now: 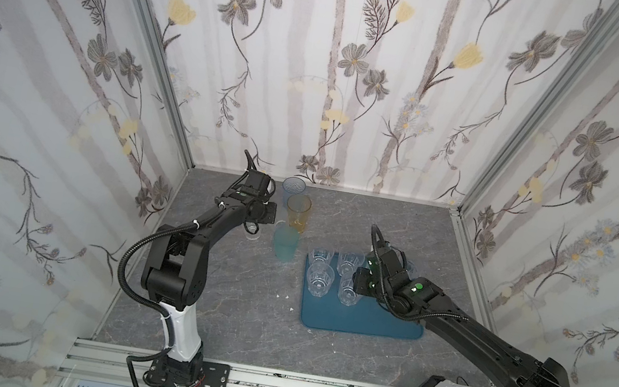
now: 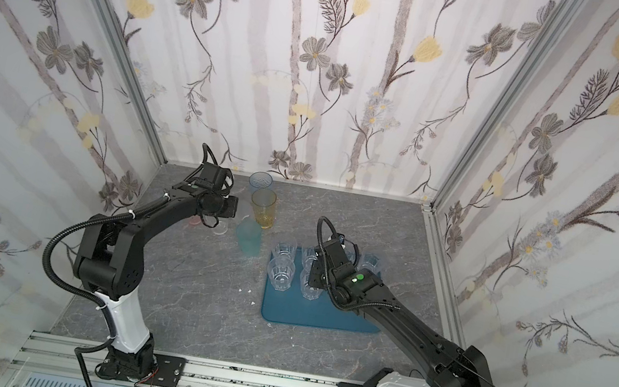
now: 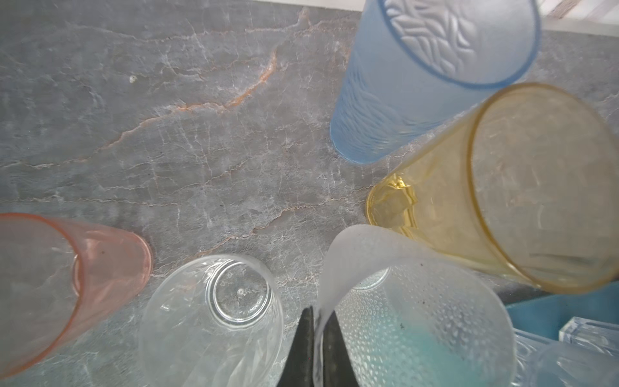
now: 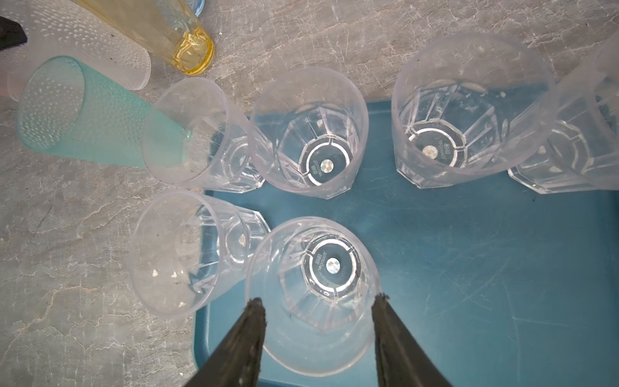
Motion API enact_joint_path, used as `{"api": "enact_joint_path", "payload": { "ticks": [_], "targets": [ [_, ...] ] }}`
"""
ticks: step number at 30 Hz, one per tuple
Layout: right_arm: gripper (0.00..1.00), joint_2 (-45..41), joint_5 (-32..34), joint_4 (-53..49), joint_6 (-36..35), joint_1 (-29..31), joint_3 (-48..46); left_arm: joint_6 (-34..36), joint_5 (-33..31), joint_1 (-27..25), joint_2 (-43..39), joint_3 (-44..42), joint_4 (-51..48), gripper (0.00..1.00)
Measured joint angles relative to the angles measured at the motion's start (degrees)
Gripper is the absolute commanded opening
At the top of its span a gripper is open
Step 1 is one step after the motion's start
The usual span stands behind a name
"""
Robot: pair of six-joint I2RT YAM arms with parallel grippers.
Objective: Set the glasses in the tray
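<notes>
My left gripper (image 3: 319, 315) is shut on the rim wall of the frosted dotted glass (image 3: 418, 321), one finger inside and one outside. This glass (image 1: 280, 225) stands just behind the teal glass (image 1: 285, 244). Around them are the amber glass (image 1: 298, 212), the blue glass (image 1: 294, 188), a pink glass (image 3: 50, 281) and a clear glass (image 3: 214, 318). Several clear faceted glasses stand upright in the blue tray (image 1: 363, 321). My right gripper (image 4: 318, 300) is shut across the nearest of these (image 4: 315, 288), a finger touching each side of its rim.
The tinted glasses crowd close together at the back left, near the rear wall (image 1: 311, 119). The tray's near half (image 4: 485, 284) is bare. Small white crumbs (image 1: 282, 295) lie on the grey stone table (image 1: 237, 318) left of the tray.
</notes>
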Motion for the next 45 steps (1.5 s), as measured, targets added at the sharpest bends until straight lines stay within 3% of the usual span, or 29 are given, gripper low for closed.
{"api": "enact_joint_path", "payload": {
  "ticks": [10, 15, 19, 23, 29, 35, 45],
  "targets": [
    [0.53, 0.04, 0.85, -0.07, -0.63, -0.02, 1.97, -1.4, -1.22, -0.15, -13.62, -1.11, -2.95, 0.0],
    [0.52, -1.01, 1.22, -0.55, -0.66, -0.02, 2.99, -4.31, -5.64, -1.42, -23.76, -1.73, -5.84, 0.0],
    [0.52, -2.6, 1.16, -0.63, -0.35, -0.02, 5.49, -6.64, -10.91, -5.2, -30.23, -0.17, -7.8, 0.0],
    [0.51, -3.61, 0.04, -0.46, 1.11, 0.13, 8.35, -8.87, -16.92, -12.22, -33.03, 3.91, -9.18, 0.0],
    [0.51, -7.1, -0.48, -0.44, 3.04, 0.98, 13.07, -12.61, -23.71, -23.89, -28.65, 11.26, -8.5, 0.0],
    [0.52, -9.97, 1.92, -1.29, 3.72, 2.03, 18.03, -16.48, -23.67, -33.14, -16.35, 13.62, -8.66, 0.0],
    [0.52, -8.7, 7.89, -3.69, 2.58, 2.71, 20.52, -18.71, -21.24, -39.17, -5.38, 20.31, -8.31, 0.0]
  ]
}}
